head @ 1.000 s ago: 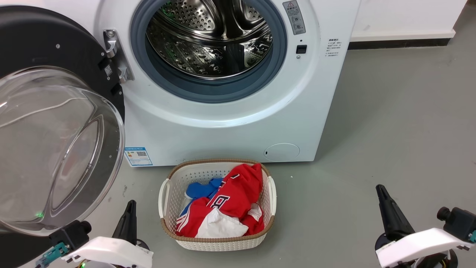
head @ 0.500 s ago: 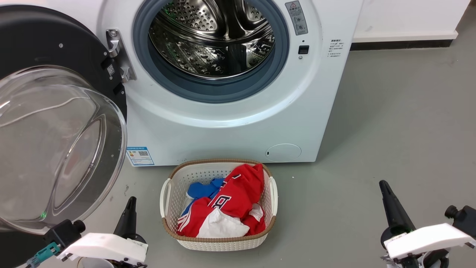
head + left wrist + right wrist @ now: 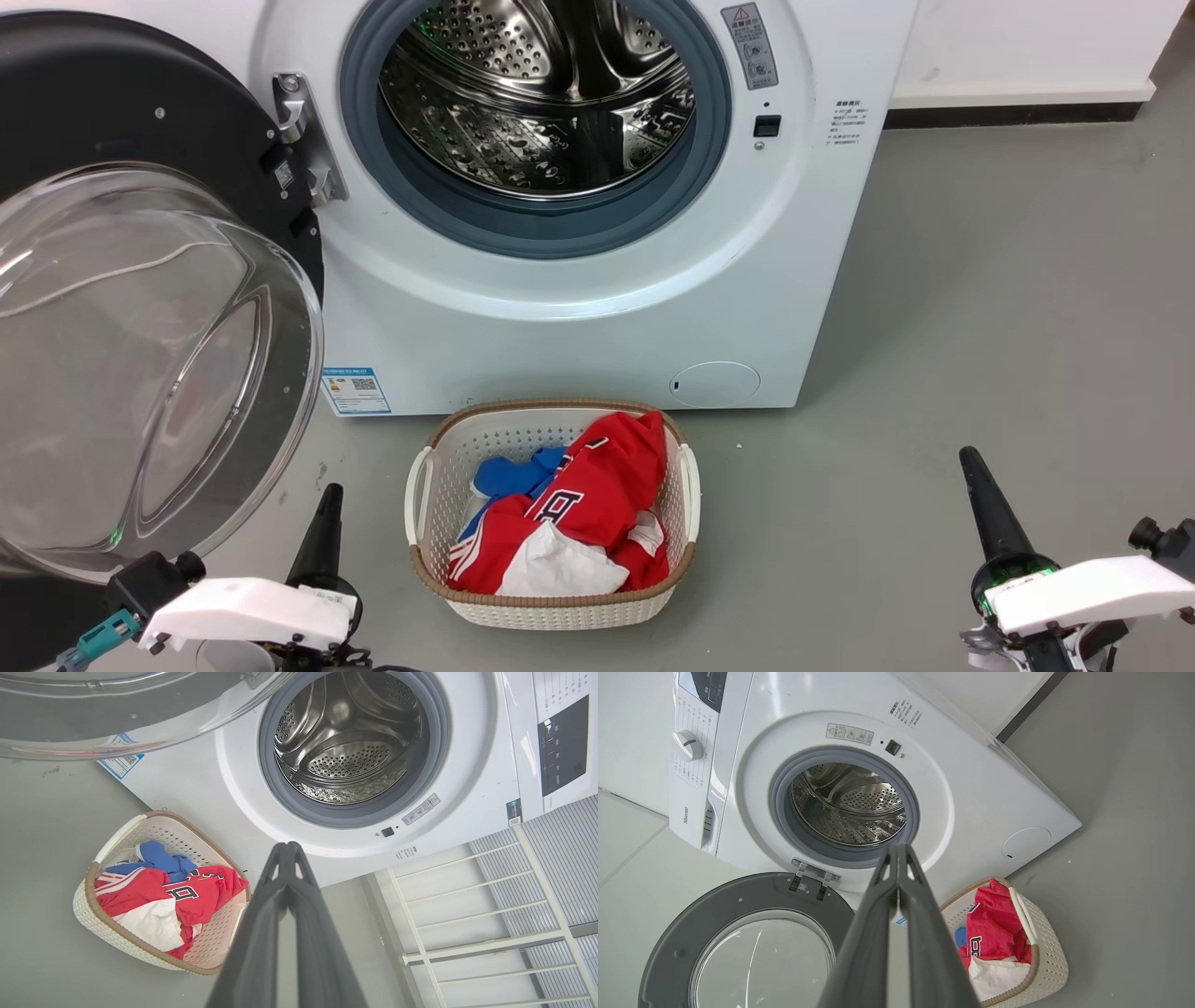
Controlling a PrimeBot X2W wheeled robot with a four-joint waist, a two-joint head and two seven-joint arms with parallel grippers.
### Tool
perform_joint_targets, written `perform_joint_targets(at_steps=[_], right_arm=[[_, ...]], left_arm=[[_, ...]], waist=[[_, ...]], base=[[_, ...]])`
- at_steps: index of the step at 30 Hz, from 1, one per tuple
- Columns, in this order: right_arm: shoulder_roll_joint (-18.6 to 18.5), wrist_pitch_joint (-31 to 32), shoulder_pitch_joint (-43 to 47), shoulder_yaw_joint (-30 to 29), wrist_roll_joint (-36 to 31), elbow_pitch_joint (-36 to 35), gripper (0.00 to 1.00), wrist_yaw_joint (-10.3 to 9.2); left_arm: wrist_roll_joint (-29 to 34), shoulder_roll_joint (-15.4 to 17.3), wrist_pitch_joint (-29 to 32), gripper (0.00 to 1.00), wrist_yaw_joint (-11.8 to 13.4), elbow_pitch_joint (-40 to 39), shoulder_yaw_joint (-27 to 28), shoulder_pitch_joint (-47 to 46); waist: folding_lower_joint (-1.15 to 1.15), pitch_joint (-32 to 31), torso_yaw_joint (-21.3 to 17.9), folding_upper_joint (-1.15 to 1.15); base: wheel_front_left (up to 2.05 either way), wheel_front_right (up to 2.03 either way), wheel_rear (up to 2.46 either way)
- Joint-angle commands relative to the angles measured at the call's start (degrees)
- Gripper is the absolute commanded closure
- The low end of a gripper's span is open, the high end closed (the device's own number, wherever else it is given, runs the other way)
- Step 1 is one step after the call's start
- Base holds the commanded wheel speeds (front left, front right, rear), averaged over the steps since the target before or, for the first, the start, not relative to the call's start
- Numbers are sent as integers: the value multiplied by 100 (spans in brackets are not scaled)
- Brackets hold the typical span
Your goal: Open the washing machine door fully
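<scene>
The white washing machine (image 3: pixel 579 317) (image 3: pixel 472 765) (image 3: pixel 971 788) faces me with its steel drum exposed. The washing machine door (image 3: pixel 140 308) (image 3: pixel 752 942) (image 3: pixel 117 714), a black disc with a bulging clear glass bowl, stands swung wide open on its hinge at the left. My left gripper (image 3: pixel 327 509) (image 3: pixel 287 851) is shut and empty, low beside the door's lower edge and apart from it. Low at the right, over bare floor, my right gripper (image 3: pixel 980 476) (image 3: pixel 899 851) is shut and empty too.
A cream laundry basket (image 3: pixel 551 607) (image 3: pixel 107 933) (image 3: pixel 1045 961) with red, blue and white clothes sits on the grey floor in front of the machine, between the grippers. In the left wrist view a white railing (image 3: pixel 467 905) runs beside the machine. Open floor lies to the right.
Both grippers have moved slightly higher in the head view, and that whole view has shifted a little. The door stays wide open.
</scene>
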Motion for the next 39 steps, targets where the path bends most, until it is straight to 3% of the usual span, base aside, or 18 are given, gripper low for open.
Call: perform_joint_targets(at_steps=[1,39], right_arm=[[-42,17,-146,-21,167,-10,100,1],[-17,252,-416,-225,2253,391,100,1]], left_arm=[[-136,-1,32,100,-47,-24,53,-147],[-1911,-276,422,100,-399,242,449,-391]], waist=[[0,-1,3,0],[0,-25,98,0]], base=[[0,0,0],[0,0,0]])
